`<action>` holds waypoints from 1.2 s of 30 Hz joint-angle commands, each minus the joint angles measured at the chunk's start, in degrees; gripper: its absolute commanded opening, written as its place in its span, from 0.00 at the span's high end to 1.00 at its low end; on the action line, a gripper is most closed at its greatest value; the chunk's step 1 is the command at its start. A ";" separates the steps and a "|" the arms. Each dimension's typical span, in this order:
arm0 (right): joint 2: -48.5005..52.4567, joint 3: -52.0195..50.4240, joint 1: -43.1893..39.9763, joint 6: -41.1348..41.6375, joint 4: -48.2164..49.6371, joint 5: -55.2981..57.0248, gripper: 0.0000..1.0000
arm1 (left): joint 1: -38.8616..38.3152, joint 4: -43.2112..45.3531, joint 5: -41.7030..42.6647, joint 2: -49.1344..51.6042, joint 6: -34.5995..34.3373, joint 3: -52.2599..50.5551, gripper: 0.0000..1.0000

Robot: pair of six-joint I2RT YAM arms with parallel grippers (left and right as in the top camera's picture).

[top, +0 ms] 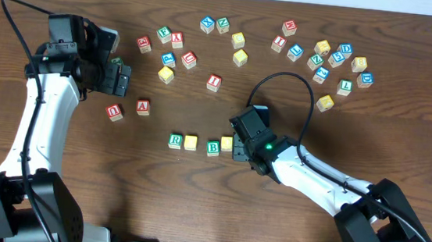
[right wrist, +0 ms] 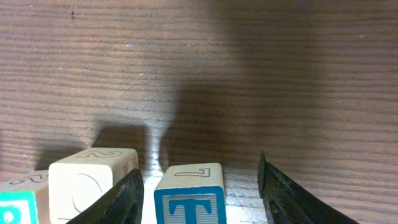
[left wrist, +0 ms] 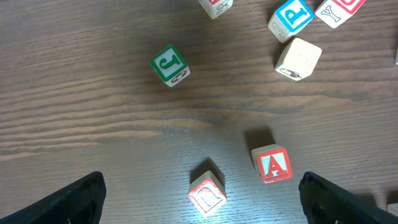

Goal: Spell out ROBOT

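Right wrist view: T cube (right wrist: 189,202) stands upright, letter toward camera, between the right gripper's (right wrist: 199,177) parted jaws, unclamped, beside a yellow cube (right wrist: 93,183). Overhead: the row (top: 213,147) runs left to right across the table (top: 317,130). Left gripper (top: 124,80) gapes wide.

My right gripper (right wrist: 200,185) looks like matt black plastic. The T cube (right wrist: 189,198) is smooth pale wood, printed blue. The table (right wrist: 249,74) is dark, grained wood.
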 commanded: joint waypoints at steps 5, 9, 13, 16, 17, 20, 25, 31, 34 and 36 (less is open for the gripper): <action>-2.08 0.96 -0.20 -1.18 0.07 3.61 0.45 | -0.07 -0.17 0.68 0.66 0.33 1.25 0.02; -2.73 1.18 -0.20 -1.68 0.20 4.31 0.46 | -0.07 -0.17 0.68 0.66 0.33 1.25 0.03; -3.39 1.81 -0.20 -2.49 0.20 4.83 0.49 | -0.07 -0.17 0.68 0.66 0.33 1.25 0.03; -3.93 2.45 -0.20 -3.63 0.15 4.90 0.53 | -0.07 -0.17 0.68 0.66 0.33 1.25 0.02; -4.11 2.69 -0.20 -4.00 0.15 4.90 0.53 | -0.07 -0.17 0.68 0.66 0.33 1.25 0.02; -4.76 3.32 -0.13 -4.48 -0.04 4.90 0.58 | -0.07 -0.17 0.68 0.66 0.33 1.25 0.02; -7.34 3.48 -0.07 -5.25 -0.15 4.63 0.66 | -0.07 -0.17 0.68 0.66 0.33 1.25 0.02; -11.91 3.48 2.03 -5.46 -1.79 4.66 0.84 | -0.07 -0.17 0.68 0.66 0.33 1.25 0.03; -12.76 3.48 4.07 -5.84 -2.73 4.37 0.88 | -0.07 -0.17 0.68 0.66 0.33 1.25 0.03; -12.72 3.45 5.51 -5.84 -3.37 3.17 0.89 | -0.07 -0.17 0.68 0.66 0.33 1.25 0.02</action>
